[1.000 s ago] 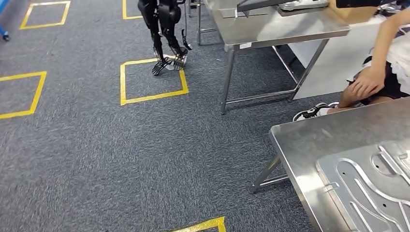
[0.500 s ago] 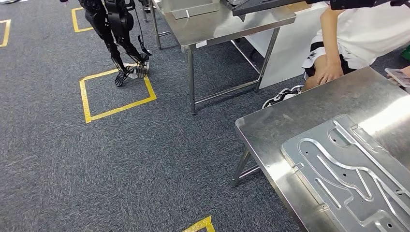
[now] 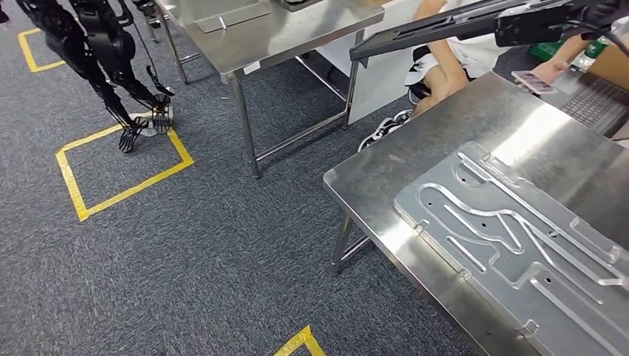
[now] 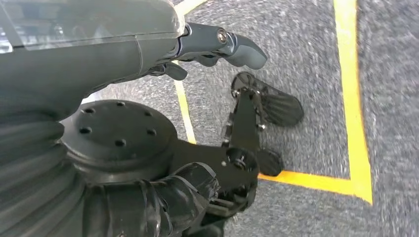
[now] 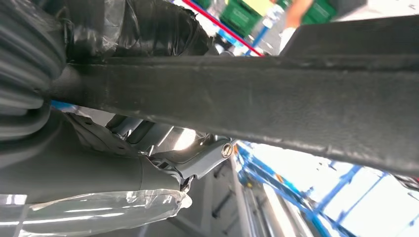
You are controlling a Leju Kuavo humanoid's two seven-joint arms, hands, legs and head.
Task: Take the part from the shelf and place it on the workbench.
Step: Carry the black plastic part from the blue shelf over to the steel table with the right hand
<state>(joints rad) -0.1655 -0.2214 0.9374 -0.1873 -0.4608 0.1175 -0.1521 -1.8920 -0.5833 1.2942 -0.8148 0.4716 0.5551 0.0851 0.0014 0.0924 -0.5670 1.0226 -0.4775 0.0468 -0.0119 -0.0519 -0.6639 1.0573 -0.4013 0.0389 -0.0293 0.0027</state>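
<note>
Gripping the long dark part (image 3: pixel 438 31) in the right hand (image 3: pixel 538 26), fingers (image 5: pixel 207 155) clasped around it, up at one o'clock above the steel desk (image 3: pixel 371 185). Hanging the left hand (image 4: pixel 148 64) over the carpet (image 4: pixel 316 59), fingers (image 4: pixel 237 47) released, grasping nothing.

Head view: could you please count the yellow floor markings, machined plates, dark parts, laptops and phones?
yellow floor markings: 3
machined plate: 1
dark part: 1
laptop: 1
phone: 1
Total: 7
</note>
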